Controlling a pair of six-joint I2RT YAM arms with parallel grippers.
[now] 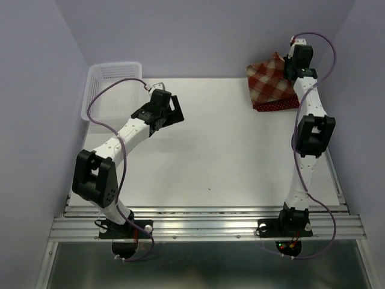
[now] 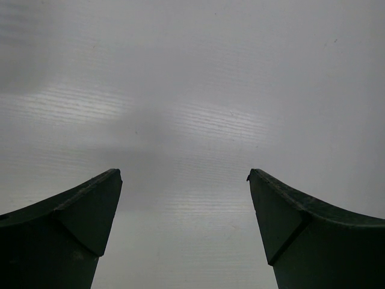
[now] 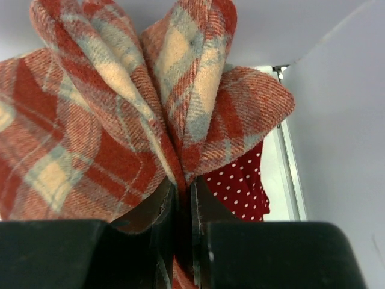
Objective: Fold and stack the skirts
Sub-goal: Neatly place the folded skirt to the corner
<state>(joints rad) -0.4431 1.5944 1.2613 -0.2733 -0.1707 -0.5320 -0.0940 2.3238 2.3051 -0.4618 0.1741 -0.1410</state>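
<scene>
One white lattice basket (image 1: 111, 90) sits at the far left corner of the desk (image 1: 228, 150). At the far right corner lies a pile of cloth. It shows one red-and-cream plaid skirt (image 1: 269, 81) on top and dark red, white-dotted cloth (image 1: 278, 105) beneath it. Whether that dotted cloth is one skirt or two I cannot tell. There are two arms, one on each side.

The desk is flat and white, with a ribbed metal rail (image 1: 204, 226) along its near edge. Pale lilac walls close it in on the left, back and right.

The left arm bends up from its base and reaches forward just right of the basket. Its left tool (image 1: 173, 111) is released, and the wrist view shows both fingers (image 2: 84, 223) spread wide over bare desk with nothing between them. The right arm stretches nearly straight to the far right corner. The right tool (image 3: 183, 192) is clenched on a bunched fold of the plaid skirt (image 3: 120, 120), which puffs out above the jaws. The dotted cloth (image 3: 240, 183) shows just below and right of it, near the wall.
</scene>
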